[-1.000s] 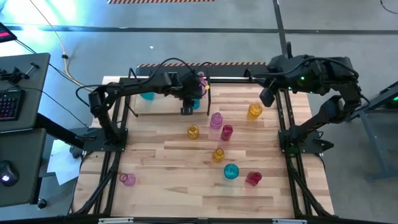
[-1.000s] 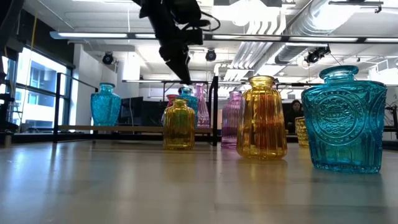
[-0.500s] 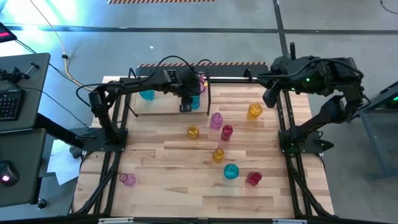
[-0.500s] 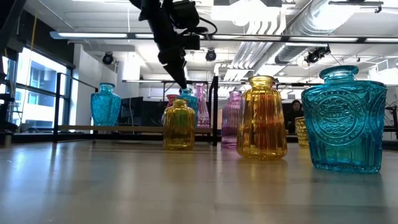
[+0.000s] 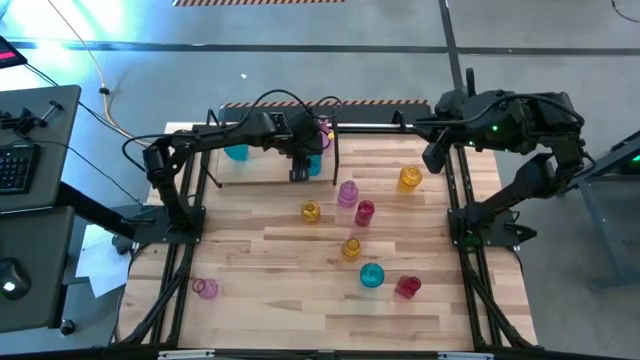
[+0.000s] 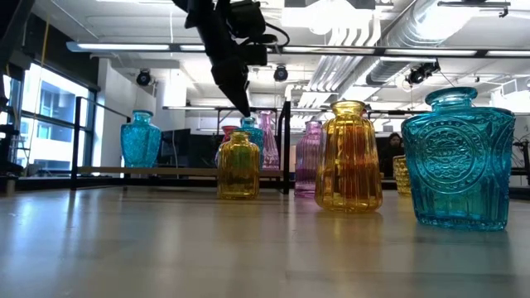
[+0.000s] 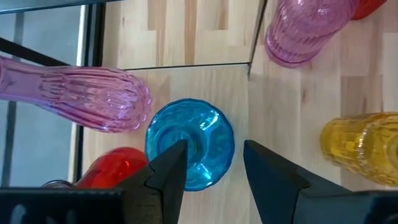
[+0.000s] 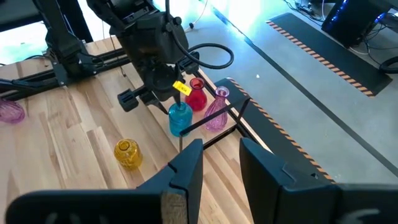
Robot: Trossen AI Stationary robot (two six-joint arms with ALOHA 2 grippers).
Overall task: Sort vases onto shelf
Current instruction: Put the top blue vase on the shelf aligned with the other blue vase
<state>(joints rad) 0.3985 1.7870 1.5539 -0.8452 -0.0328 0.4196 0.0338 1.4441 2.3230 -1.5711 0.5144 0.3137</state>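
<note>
Left end effector (image 7: pixel 211 168) hangs directly above the small ribbed cyan glass vase (image 7: pixel 189 151) on the black-rod shelf (image 5: pixel 331 155), fingers apart, nothing held. Lift straight up; pink and red vases crowd it.

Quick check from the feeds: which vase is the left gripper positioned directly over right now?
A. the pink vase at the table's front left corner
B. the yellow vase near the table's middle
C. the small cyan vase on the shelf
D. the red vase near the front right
C. In the left wrist view the left gripper has its open fingers either side of the small cyan vase standing on the shelf, beside a red vase and a pink vase.
</note>
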